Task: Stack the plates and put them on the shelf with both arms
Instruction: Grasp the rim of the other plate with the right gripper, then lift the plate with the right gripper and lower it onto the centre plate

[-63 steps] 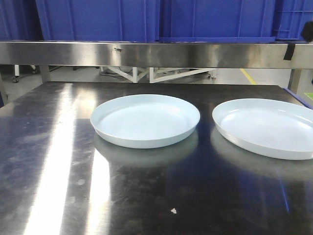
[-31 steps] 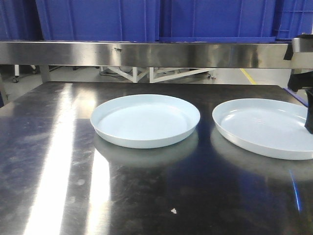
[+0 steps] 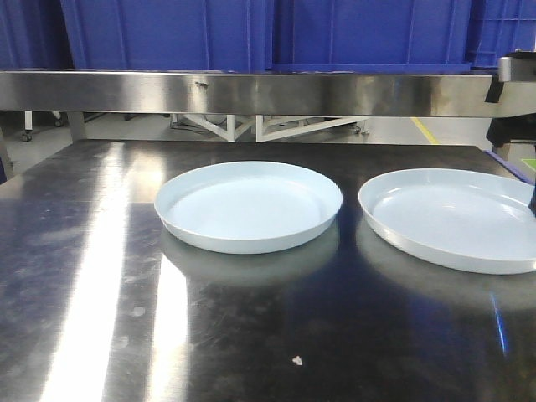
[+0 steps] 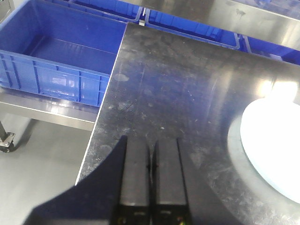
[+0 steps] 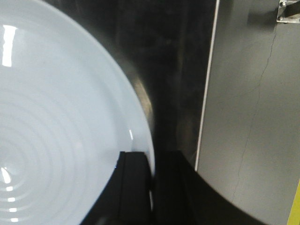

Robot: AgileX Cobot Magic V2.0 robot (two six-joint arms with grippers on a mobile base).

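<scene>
Two pale bluish-white plates lie on the steel table. The left plate (image 3: 249,205) sits mid-table and the right plate (image 3: 452,218) reaches the frame's right edge. In the right wrist view my right gripper (image 5: 151,157) is shut on the right plate (image 5: 56,117) at its rim, one finger over the inside and one outside. My left gripper (image 4: 151,140) is shut on nothing, hovering over bare table left of the left plate (image 4: 274,145). The steel shelf (image 3: 251,92) runs across the back.
Blue crates (image 3: 276,33) stand on the shelf. Another blue crate (image 4: 61,51) sits beyond the table's left edge (image 4: 101,117). The table's right edge (image 5: 206,93) lies close beside the right gripper, with grey floor (image 5: 253,117) past it.
The right arm came in from the right edge and took the right plate's rim. That plate has slid slightly to the left. The left plate has not moved.
</scene>
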